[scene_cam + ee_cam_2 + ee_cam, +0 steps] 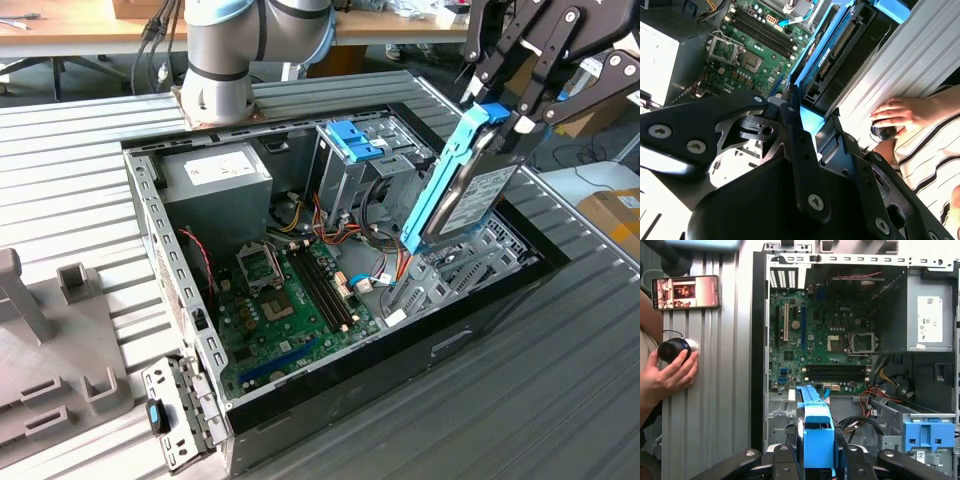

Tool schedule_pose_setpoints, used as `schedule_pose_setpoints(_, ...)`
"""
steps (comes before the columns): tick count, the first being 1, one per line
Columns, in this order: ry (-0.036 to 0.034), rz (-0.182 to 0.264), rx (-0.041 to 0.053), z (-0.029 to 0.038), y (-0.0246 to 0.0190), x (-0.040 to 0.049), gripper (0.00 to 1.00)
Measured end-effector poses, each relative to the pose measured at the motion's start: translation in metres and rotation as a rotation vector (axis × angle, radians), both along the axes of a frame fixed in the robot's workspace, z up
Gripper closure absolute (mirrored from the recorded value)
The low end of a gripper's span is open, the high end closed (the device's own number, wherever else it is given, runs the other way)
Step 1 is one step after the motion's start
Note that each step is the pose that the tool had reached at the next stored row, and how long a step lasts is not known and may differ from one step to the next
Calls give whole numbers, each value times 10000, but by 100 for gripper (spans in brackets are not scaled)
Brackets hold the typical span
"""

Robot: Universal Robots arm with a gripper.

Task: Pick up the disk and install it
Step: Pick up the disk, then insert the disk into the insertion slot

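Step in hand: install. The pick-up was done; the disk was off the desk and not yet seated.

Tool (505,112) clamped on the upper end of the disk (470,195), jaws closed against its blue rail. In the first wrist view the blue rail of the disk (816,430) ran straight out from between the tool's (815,460) fingers.

Disk hung on edge, steeply tilted, over the open computer case (400,365) at the exterior view's right. Its lower end hung above the case, not yet inside, near the grey bay structure beside the motherboard (290,300).

The drive cage with the blue latch (350,140) stood just beside the disk, toward the exterior view's left, and was not touched.

A person's hand (670,377) rested on a black knob (671,349) on the ribbed desk (725,390) outside the case, with a phone (686,292) lying near it.

Judgement: seating calls for the rail to be squared with the bay's guides and for the tilt to come off. The orange and blue cables (385,275) close to the lower end could snag.
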State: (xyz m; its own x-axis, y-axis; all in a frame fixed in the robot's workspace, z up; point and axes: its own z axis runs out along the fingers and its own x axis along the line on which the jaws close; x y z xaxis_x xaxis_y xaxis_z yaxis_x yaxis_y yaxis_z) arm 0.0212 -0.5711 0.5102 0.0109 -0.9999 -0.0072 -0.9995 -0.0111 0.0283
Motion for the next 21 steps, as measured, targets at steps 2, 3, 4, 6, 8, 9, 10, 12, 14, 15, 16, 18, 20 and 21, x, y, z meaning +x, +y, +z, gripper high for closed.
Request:
schedule_pose_setpoints(2, 1, -10, -3, -43, -2, 43, 64)
schedule_pose_setpoints(3, 0, -12, -3, -57, -2, 56, 64)
schedule_pose_setpoints(4, 0, -12, -3, -69, -2, 75, 64)
schedule_pose_setpoints(6, 1, -12, -3, -81, -2, 124, 64)
schedule_pose_setpoints(8, 0, -12, -3, -90, -2, 210, 64)
schedule_pose_setpoints(9, 1, -12, -3, -94, -2, 244, 64)
schedule_pose_setpoints(10, 1, -13, -3, -105, -2, 341, 64)
schedule_pose_setpoints(12, 1, -12, -1, -110, -2, 385, 64)
schedule_pose_setpoints(14, 0, -12, -3, -111, -1, 417, 64)
schedule_pose_setpoints(15, 1, -14, -2, -111, -2, 418, 64)
schedule_pose_setpoints(16, 0, -13, -3, -111, -2, 419, 64)
schedule_pose_setpoints(18, 0, 50, 2, -119, -2, 419, 64)
schedule_pose_setpoints(20, 0, 171, 5, -131, -1, 421, 64)
schedule_pose_setpoints(21, 0, 229, 4, -135, 1, 431, 64)
